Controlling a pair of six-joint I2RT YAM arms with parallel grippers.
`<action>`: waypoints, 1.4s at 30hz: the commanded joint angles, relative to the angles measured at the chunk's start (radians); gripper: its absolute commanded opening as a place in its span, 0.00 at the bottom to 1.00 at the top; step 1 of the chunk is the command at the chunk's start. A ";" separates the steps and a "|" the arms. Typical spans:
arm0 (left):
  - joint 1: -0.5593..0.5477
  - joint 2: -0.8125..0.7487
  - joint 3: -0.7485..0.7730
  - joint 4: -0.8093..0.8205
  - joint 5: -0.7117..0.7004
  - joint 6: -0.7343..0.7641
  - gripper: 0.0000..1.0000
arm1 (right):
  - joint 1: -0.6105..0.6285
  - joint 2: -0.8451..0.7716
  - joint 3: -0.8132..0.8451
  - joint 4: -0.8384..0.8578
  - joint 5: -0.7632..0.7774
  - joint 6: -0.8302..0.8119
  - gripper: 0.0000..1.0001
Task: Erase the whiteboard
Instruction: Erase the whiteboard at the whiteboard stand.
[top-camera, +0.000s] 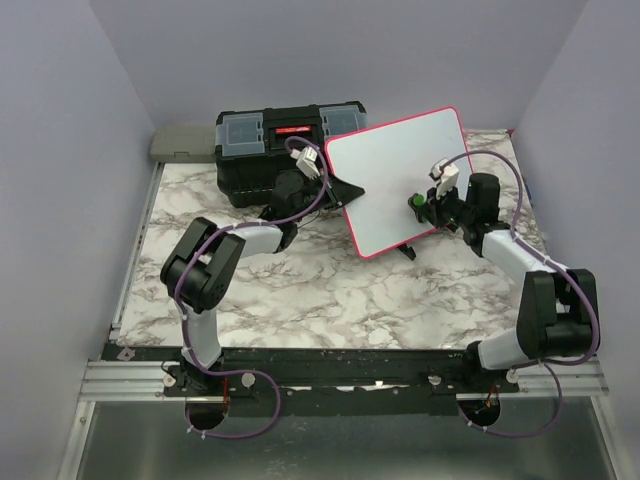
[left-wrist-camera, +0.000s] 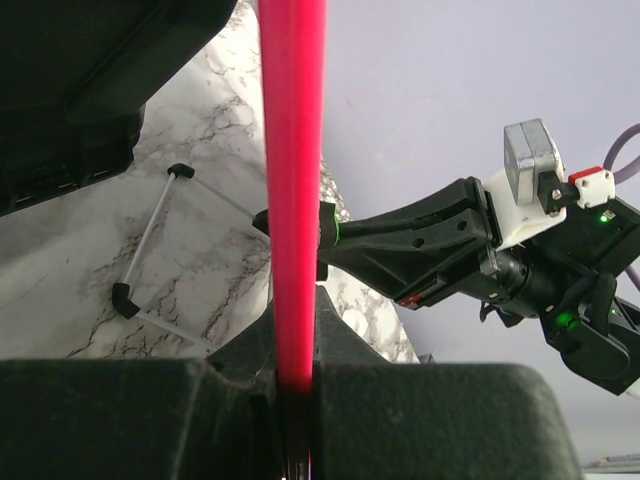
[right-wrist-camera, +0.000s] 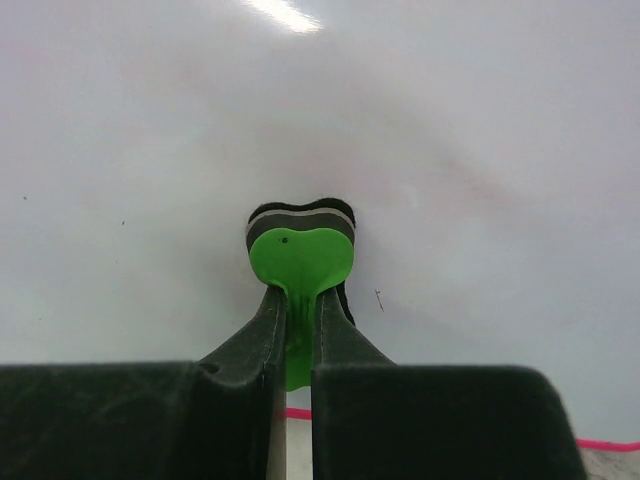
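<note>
Top external shows the whiteboard tilted up beside the black toolbox, its pink rim clamped in the left end effector; the right end effector pinches a green eraser against its face. Hard pressing could likely twist the board from that thin edge grip

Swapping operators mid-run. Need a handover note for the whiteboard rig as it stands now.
Left gripper: shut on the pink-red rim of the whiteboard, holding it tilted.
Right gripper: shut on the green eraser, with its pad pressed against the board face.
The board's left edge is beside the black toolbox.
Done: no handwriting is visible on the face, only faint haze and a few specks.
Left: probably wipe the haze and specks, then set the board down and let go.
</note>
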 joint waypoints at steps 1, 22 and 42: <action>-0.022 -0.011 0.021 0.250 0.075 -0.090 0.00 | 0.032 0.045 0.043 -0.078 0.027 0.158 0.01; -0.052 -0.013 0.001 0.200 0.161 0.132 0.00 | 0.052 0.210 0.223 -0.142 0.093 0.226 0.01; -0.104 -0.037 -0.043 0.174 0.144 0.228 0.00 | 0.314 0.003 0.077 0.016 0.370 0.284 0.01</action>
